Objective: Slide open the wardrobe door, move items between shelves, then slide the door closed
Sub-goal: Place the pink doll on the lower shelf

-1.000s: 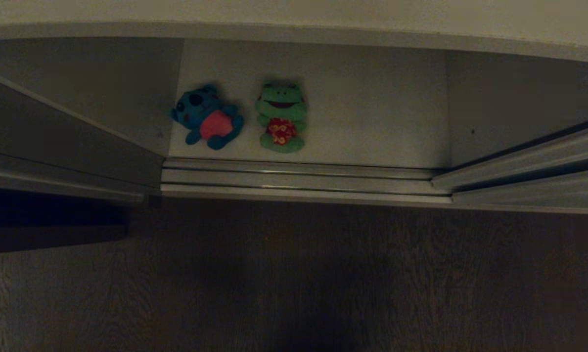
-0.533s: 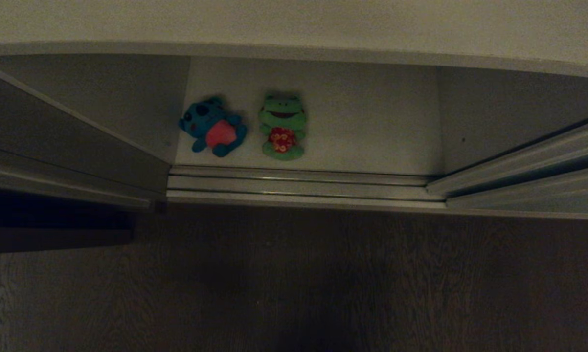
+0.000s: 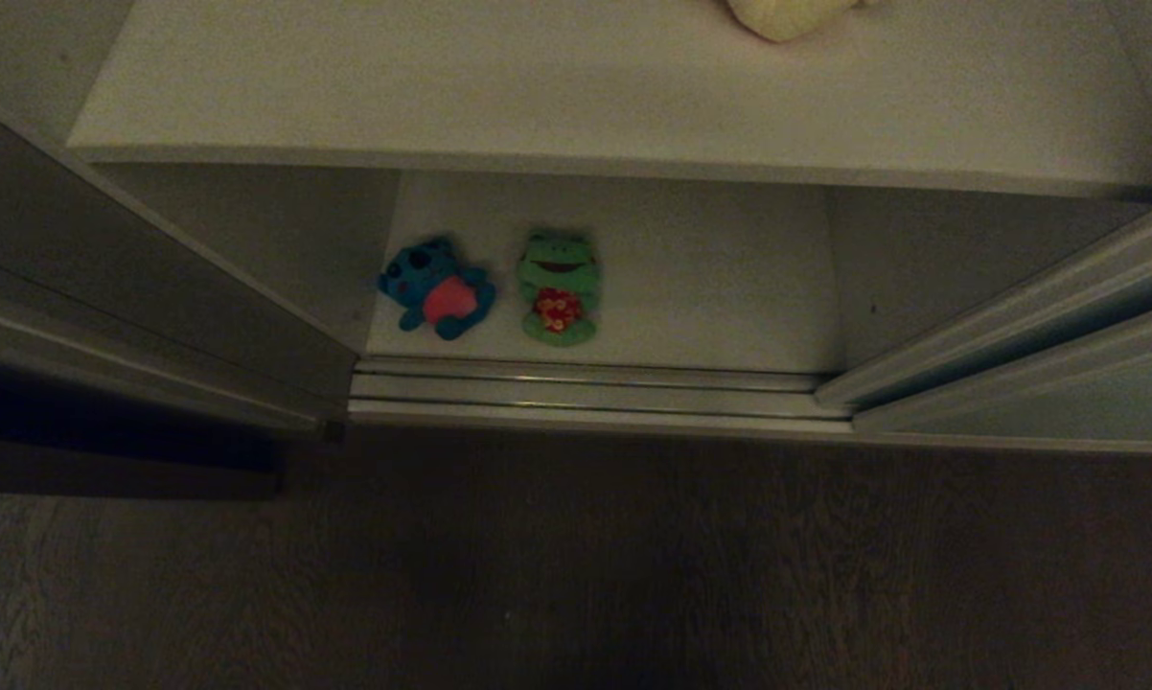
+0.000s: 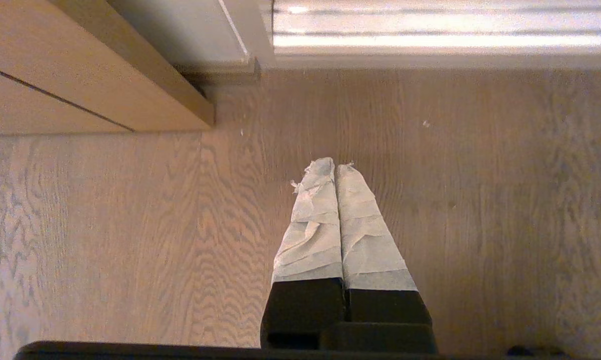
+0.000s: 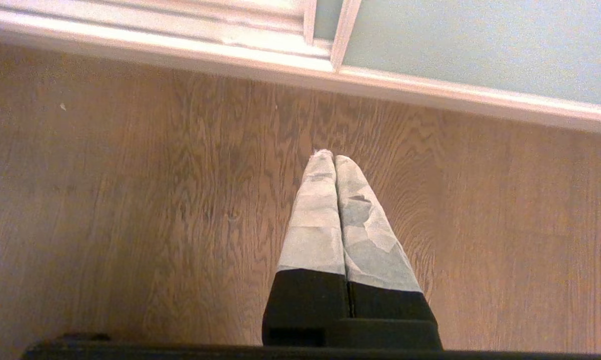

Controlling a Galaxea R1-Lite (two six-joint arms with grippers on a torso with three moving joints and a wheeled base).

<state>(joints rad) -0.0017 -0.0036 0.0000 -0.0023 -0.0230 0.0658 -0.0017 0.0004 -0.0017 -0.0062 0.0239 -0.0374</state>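
Head view: no brand, label or legible writing is seen on any object; the only marking is a red patterned patch on the belly of the green frog. The frog is laid face up on the lower shelf, just beside the blue toy with the pink belly, the two being close but not clearly touching. Both toys are placed toward the left of the opening, near the white side wall. Above them the upper shelf is seen, and at its far edge a pale yellow plush toy is partly cut off by the top of the view. The sliding wardrobe door is pushed to the right, so the compartment is left open; silver floor rails run across the front of the opening. A shadowed wooden panel is seen at the left. Nothing is placed between the camera and the toys.

Neither arm is shown in the head view. In the left wrist view the left gripper is held over the wooden floor, its tape-wrapped fingers pressed together with nothing between them. In the right wrist view the right gripper is likewise closed and empty above the floor, near the rails and the door's cream-edged bottom.
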